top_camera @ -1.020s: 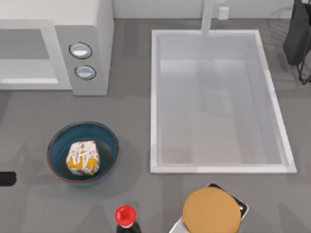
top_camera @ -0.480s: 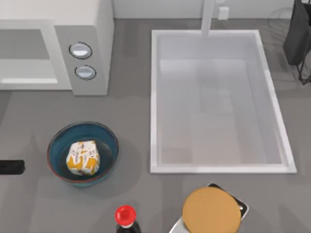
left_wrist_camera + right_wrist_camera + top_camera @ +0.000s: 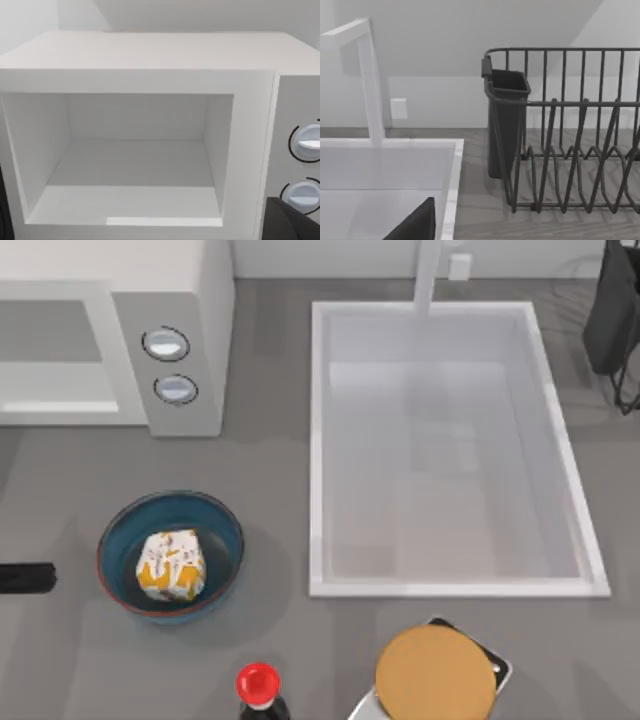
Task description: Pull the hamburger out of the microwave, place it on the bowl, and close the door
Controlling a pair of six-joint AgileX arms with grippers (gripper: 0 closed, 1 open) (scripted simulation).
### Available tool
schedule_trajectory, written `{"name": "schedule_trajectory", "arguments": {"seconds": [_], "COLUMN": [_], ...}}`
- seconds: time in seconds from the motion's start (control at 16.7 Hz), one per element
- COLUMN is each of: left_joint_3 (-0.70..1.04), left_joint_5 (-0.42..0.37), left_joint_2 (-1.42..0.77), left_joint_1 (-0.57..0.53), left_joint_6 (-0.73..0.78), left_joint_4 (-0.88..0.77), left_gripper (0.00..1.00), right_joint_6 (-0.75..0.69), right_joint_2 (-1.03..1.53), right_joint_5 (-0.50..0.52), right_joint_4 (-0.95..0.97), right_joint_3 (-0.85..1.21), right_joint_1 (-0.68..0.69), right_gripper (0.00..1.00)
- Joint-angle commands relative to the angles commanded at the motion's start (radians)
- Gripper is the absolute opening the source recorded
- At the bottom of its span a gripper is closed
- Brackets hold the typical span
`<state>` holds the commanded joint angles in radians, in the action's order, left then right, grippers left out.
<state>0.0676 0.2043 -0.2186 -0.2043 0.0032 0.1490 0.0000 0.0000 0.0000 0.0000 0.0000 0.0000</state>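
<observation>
The hamburger [image 3: 171, 564], wrapped in white paper with orange print, lies inside the blue bowl [image 3: 226, 524] at the table's front left. Behind it stands the white microwave [image 3: 190, 300] with its cavity [image 3: 135, 155] open and bare. The door is out of view. My left gripper [image 3: 26, 578] pokes in at the left edge, left of the bowl and apart from it. It faces the microwave's opening, and its dark fingers [image 3: 295, 220] are spread at the picture's corners with nothing between them. A dark part of my right gripper [image 3: 415, 225] hangs over the sink's corner.
A white sink [image 3: 318, 440] with a faucet [image 3: 370, 80] takes up the table's right half. A black dish rack [image 3: 570, 150] with a cutlery cup [image 3: 612, 310] stands at the back right. A red-capped bottle [image 3: 259, 685] and a tan disc [image 3: 435, 675] sit at the front edge.
My left gripper's tip has slid a little further in from the left edge and slightly toward the microwave. The hamburger and the bowl have not moved.
</observation>
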Motion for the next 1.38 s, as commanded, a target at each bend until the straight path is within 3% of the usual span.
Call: {"name": "schedule_trajectory", "arguments": {"seconds": [0.3, 1.14, 1.38], "left_joint_3": [-0.049, -0.035, 0.113], "left_joint_5": [-0.098, -0.162, -0.282], "left_joint_2": [0.034, 0.093, -0.054], "left_joint_1": [0.098, 0.162, 0.306], "left_joint_6": [0.000, 0.011, 0.140], "left_joint_4": [0.015, -0.067, -0.145], "left_gripper": [0.00, 0.00, 0.00], "right_joint_6": [0.000, 0.000, 0.000], "right_joint_2": [0.000, 0.000, 0.000], "right_joint_5": [0.000, 0.000, 0.000], "right_joint_4": [0.000, 0.000, 0.000], "right_joint_3": [0.000, 0.000, 0.000], "right_joint_1": [0.000, 0.000, 0.000], "right_gripper": [1.00, 1.00, 1.00]}}
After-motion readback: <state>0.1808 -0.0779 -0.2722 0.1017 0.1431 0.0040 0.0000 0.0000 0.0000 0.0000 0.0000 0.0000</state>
